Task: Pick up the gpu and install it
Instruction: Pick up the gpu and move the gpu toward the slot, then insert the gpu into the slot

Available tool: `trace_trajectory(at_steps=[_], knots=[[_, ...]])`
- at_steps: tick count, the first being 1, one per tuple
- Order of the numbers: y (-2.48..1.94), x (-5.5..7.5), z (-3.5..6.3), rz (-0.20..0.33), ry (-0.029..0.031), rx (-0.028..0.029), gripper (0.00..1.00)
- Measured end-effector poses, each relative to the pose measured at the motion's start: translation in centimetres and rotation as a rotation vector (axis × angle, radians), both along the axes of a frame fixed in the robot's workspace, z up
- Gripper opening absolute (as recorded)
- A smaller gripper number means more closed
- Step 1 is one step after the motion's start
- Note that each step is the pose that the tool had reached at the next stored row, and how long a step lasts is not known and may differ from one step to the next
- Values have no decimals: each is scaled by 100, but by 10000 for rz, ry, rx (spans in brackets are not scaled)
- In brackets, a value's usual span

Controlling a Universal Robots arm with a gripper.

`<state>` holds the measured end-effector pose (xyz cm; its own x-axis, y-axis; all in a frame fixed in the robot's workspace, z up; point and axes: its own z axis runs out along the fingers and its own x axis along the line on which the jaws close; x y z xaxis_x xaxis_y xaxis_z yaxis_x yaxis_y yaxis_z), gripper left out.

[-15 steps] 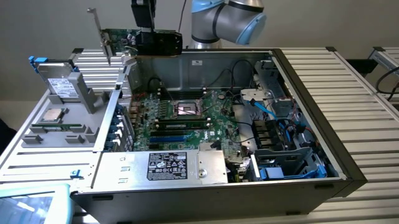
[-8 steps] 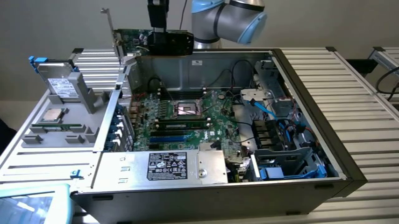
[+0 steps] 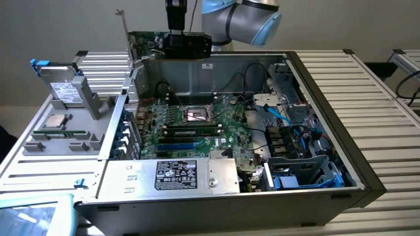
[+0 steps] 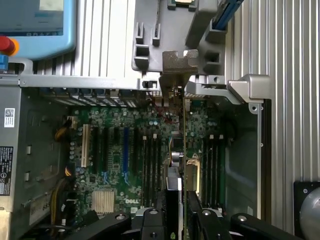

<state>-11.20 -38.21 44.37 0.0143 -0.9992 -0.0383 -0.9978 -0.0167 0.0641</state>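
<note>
**The gpu is hanging over the open case**

The 2 jaws are squeezing the gpu (image 3: pixel 169 44) tight. They are holding it by its black cooler. The gpu is hanging in the air just above the back wall of the computer case (image 3: pixel 321 78), and it is not touching the case at all. The motherboard (image 3: pixel 190 132) is lying flat inside the case, well below the card.

I think a few things could go wrong from here. The long silver bracket (image 3: pixel 122 29) is sticking up above a back corner of the case. It could bump the case's back wall on the way down if the card is not lined up well. The jaws are pinching only a small part of the card, so a bump could make it tip or slide in the grip. If the card is tilting even a little, its bottom edge could miss a slot inside the case and push on the motherboard. The black cables (image 3: pixel 253 73) looping inside the case near the back wall could also catch on the card.

The gpu is sitting between the jaws and hanging under them. Its bracket end is reaching out to 1 side. From the wrist, the card is showing as a thin edge running straight out from between the jaws.
</note>
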Motion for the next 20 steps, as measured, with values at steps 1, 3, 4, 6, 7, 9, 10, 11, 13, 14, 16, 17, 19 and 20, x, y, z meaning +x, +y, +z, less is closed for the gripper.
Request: trace_trajectory(at_steps=[1,3,4,6,7,9,10,11,13,14,16,17,19,20], knots=[[0,13,-2,13,0,-1,28],[0,35,-8,44,-4,-1,28],[0,44,-11,62,-8,-2,28],[0,60,-18,97,-19,-3,28],[0,67,-22,118,-24,-4,28],[0,82,-31,156,-34,-4,28],[0,86,-33,163,-34,-3,28],[0,87,-32,163,-34,-4,28],[0,87,-32,163,-34,-5,28],[0,87,-33,163,-34,-5,28],[0,87,-32,163,-34,-5,28],[0,87,-32,163,-34,-5,28],[0,87,-33,163,-34,-6,28],[0,87,-32,163,-34,-8,28]])
